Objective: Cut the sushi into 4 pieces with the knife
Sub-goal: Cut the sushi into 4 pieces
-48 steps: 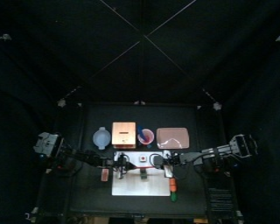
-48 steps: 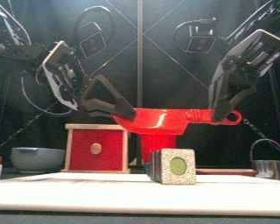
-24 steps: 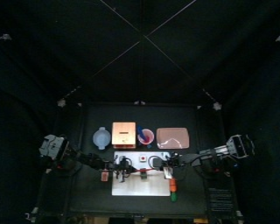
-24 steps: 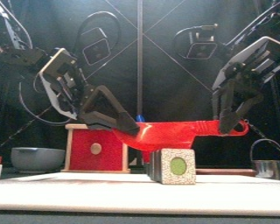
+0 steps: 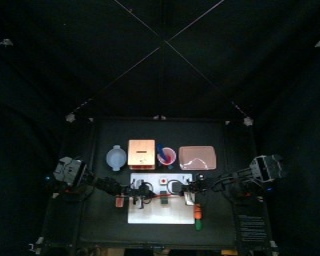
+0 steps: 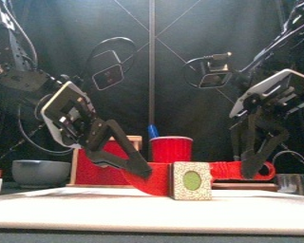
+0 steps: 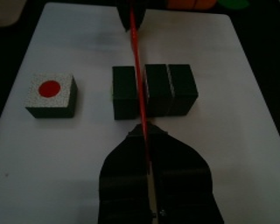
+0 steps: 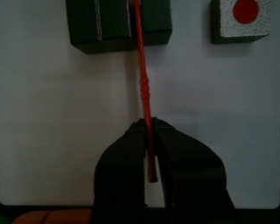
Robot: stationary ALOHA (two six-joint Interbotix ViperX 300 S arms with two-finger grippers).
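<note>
Both grippers hold one red knife [image 6: 237, 173] level by its ends: my left gripper [image 6: 132, 169] is shut on one end and my right gripper [image 6: 258, 171] on the other. The blade [image 7: 136, 52] lies across the dark green sushi roll [image 7: 154, 90], down at the roll's height. The roll's end face [image 6: 190, 180] points to the table's front. A separate piece with a red centre [image 7: 52, 96] lies on the white cutting board [image 7: 254, 131] beside the roll, hidden in the front view. From the right wrist, the knife [image 8: 143, 79] runs to the roll [image 8: 113, 22].
Behind the board stand the blue-grey bowl [image 5: 116, 157], the wooden box with its red drawer front [image 5: 143, 153], the red cup [image 6: 171, 149] holding a blue knife [image 6: 151, 130], and the pink tray [image 5: 199, 157]. The metal cutter [image 6: 291, 180] is at the far right.
Both grippers have come down together, bringing the red knife from well above the roll to the roll's height. The roll and the loose piece have not moved.
</note>
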